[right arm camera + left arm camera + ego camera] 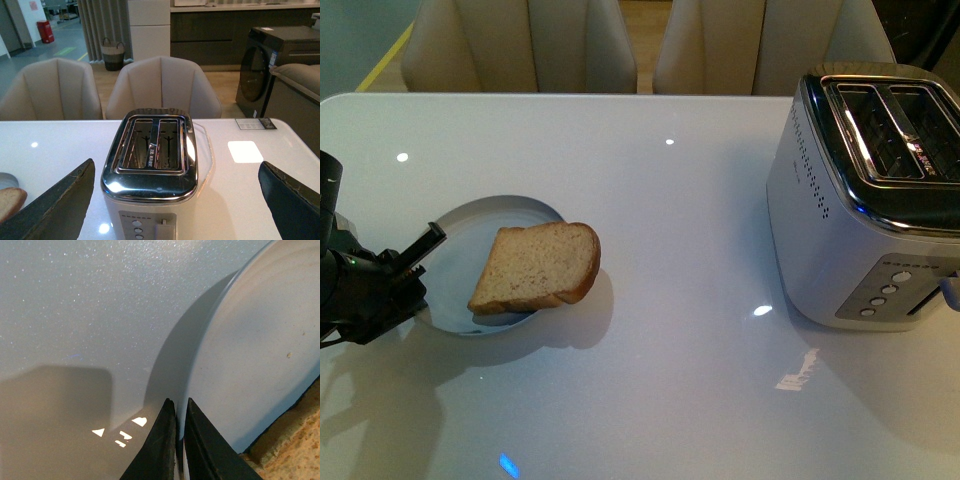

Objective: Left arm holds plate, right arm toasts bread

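Because it must be lifted cleanly, we read the bread [535, 266] as propped half on the plate [460, 225], its rounded end overhanging the rim toward the bench's [670, 320] middle. Near the left edge, the left arm [380, 285] has its jaws clamped on the plate rim, we judge to steady it. By the right edge stands the toaster [865, 200], slots empty. The right arm [176, 167] faces it, jaws wide apart and gripping nothing.

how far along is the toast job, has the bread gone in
Not in yet. Done: the left tool is shut on the rim of the plate. In hand: the right tool is open and empty, facing the toaster. Left: the bread lies on the plate, one end overhanging the rim. It has to be picked up and dropped into a slot; both look empty.
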